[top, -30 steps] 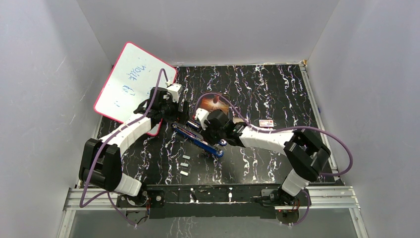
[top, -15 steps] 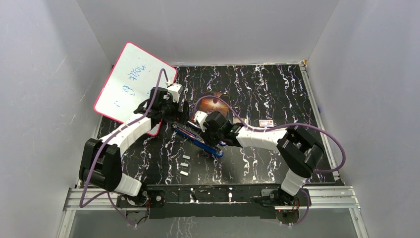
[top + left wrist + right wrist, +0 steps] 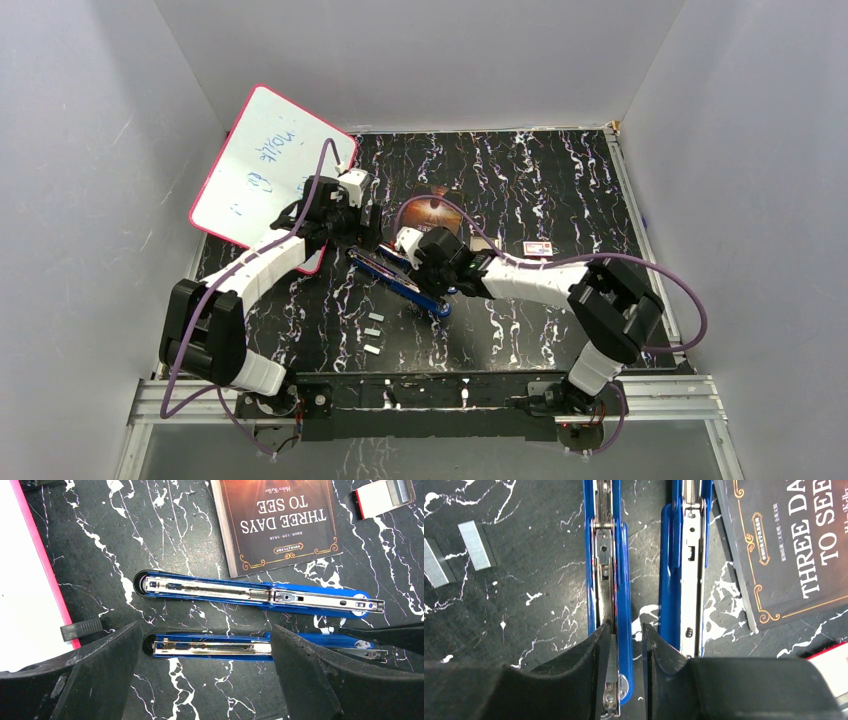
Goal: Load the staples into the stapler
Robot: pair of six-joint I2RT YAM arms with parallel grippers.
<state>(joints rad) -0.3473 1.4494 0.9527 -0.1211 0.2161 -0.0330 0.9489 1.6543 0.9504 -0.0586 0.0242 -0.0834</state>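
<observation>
Two blue staplers lie opened flat, side by side. My left gripper [image 3: 205,630] is open wide over the rounded end of the nearer stapler [image 3: 210,647]; the other stapler [image 3: 250,594] lies beyond it. My right gripper [image 3: 621,650] is at the opposite end, its jaws narrowly apart. A ridged strip of staples [image 3: 612,657] lies in the nearer stapler's [image 3: 623,580] metal channel against my left finger; the right finger stands clear of the blue wall. Loose staples [image 3: 372,333] [image 3: 476,545] lie on the table beside the staplers.
A dark book [image 3: 280,520] [image 3: 794,550] lies just beyond the staplers. A small red-and-white box [image 3: 538,248] [image 3: 382,495] sits to its right. A pink-edged whiteboard [image 3: 268,165] leans at the back left, next to my left arm.
My right arm's wrist and elbow shifted slightly. The left arm, the staplers and the loose staples stayed put.
</observation>
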